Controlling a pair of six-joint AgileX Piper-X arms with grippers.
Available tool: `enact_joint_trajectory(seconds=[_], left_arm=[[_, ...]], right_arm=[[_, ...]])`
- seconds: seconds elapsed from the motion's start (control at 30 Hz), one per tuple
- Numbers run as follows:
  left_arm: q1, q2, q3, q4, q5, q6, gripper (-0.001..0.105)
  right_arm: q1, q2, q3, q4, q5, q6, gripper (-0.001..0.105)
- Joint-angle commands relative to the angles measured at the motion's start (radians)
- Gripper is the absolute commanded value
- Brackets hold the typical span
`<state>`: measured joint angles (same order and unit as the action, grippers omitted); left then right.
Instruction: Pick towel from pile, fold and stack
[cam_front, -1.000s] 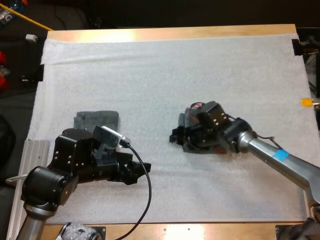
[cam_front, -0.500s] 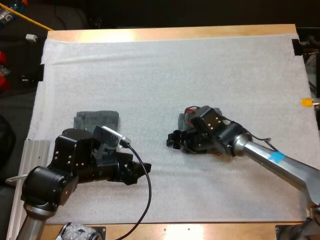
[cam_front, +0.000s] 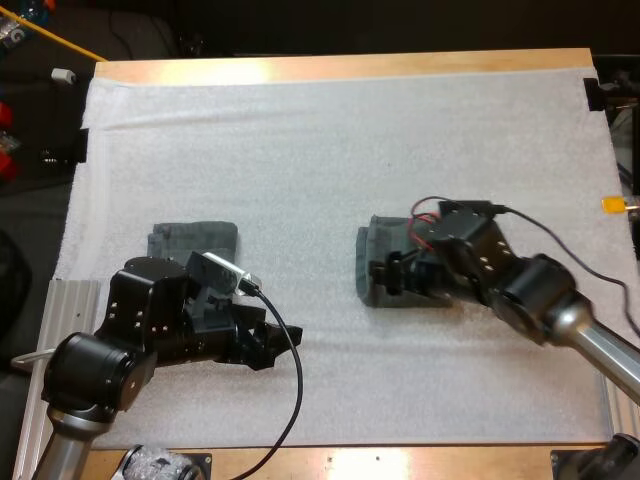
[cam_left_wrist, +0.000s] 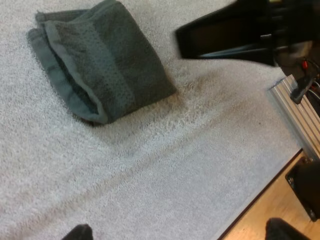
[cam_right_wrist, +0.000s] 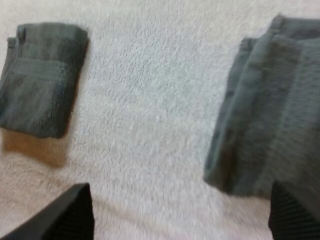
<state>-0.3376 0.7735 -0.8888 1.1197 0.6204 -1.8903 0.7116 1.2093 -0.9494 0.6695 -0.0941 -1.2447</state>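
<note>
mid-mat towel (cam_front: 372, 262): dark grey-green terry, folded into a rectangle, flat on the white cloth mat (cam_front: 330, 140), right of centre. The long axis of the visible part runs near-to-far in the high view. Its right part is hidden under the right gripper (cam_front: 392, 272), so I can't tell the full outline.

right gripper is well above the towel, black fingers spread wide with nothing between them. In the right wrist view one fingertip (cam_right_wrist: 295, 215) is above the towel's edge and the other is over bare mat.

stack towel (cam_front: 196, 238): second dark grey-green folded towel, well apart toward the left side of the mat, just beyond the left arm. left gripper (cam_front: 262, 345) is near it, fingers apart and empty.

Judgement: the right arm is nearer the mid-mat towel, but it is drawing away. The target lies straight across to the left. The grip should go across the short axis and pinch all layers, or the fold may open in transit.
</note>
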Motion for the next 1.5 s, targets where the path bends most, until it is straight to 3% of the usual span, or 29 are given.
enact_joint_trajectory(seconds=[0.0, 0.27, 0.5, 0.77, 1.17, 1.47], left_arm=[[0.000, 0.000, -0.002, -0.009, 0.012, 0.025, 0.066], [0.000, 0.000, -0.002, -0.167, 0.012, 0.078, 0.066], [0.000, 0.057, -0.001, -0.303, 0.012, -0.024, 0.066], [-0.014, 0.300, -0.001, -0.400, 0.001, -0.142, 0.067], [-0.073, 0.591, -0.001, -0.564, -0.069, -0.185, 0.070], [-0.075, 0.755, -0.001, -0.668, -0.070, -0.208, 0.070]], right_arm=[[0.001, -0.040, -0.007, 0.042, 0.023, -0.017, 0.070], [0.001, -0.267, -0.007, 0.224, 0.130, -0.017, 0.070], [0.001, -0.415, -0.007, 0.300, 0.145, -0.017, 0.070], [0.001, -0.498, -0.007, 0.307, 0.162, -0.017, 0.070], [0.001, -0.504, -0.007, 0.309, 0.217, -0.017, 0.070], [0.001, -0.504, -0.007, 0.309, 0.217, -0.017, 0.070]])
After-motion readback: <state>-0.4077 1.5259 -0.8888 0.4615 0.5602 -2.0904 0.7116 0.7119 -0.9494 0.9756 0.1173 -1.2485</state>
